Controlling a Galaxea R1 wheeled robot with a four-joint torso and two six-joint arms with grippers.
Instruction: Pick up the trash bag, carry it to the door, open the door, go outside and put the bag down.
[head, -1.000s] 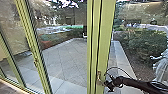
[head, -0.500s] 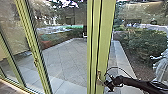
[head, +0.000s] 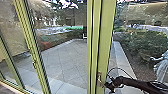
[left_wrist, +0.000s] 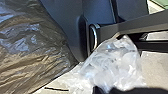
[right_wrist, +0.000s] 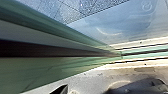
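Observation:
My right gripper (head: 110, 86) is at the door handle (head: 100, 79) on the light-green door frame (head: 106, 37) in the head view; I cannot tell whether they touch. In the right wrist view a green frame edge (right_wrist: 50, 66) runs close to the camera, above the floor track. The left wrist view has a grey-brown, creased trash bag (left_wrist: 30, 50) close by, beside the robot's dark body. Crumpled translucent plastic (left_wrist: 112, 65) lies in front of a dark jointed bar; whether it joins the bag is unclear. How either gripper is set is unclear.
Behind the glass is a paved terrace (head: 67, 60) with a pale border. Shrubs (head: 142, 45) stand to the right, with a pale statue (head: 161, 70) at the edge. Another green post (head: 32, 50) with a handle rises on the left.
The head view has shifted slightly as the camera moved. The door handle and my right gripper stand a little further right in it, and reflections in the right-hand glass look different.

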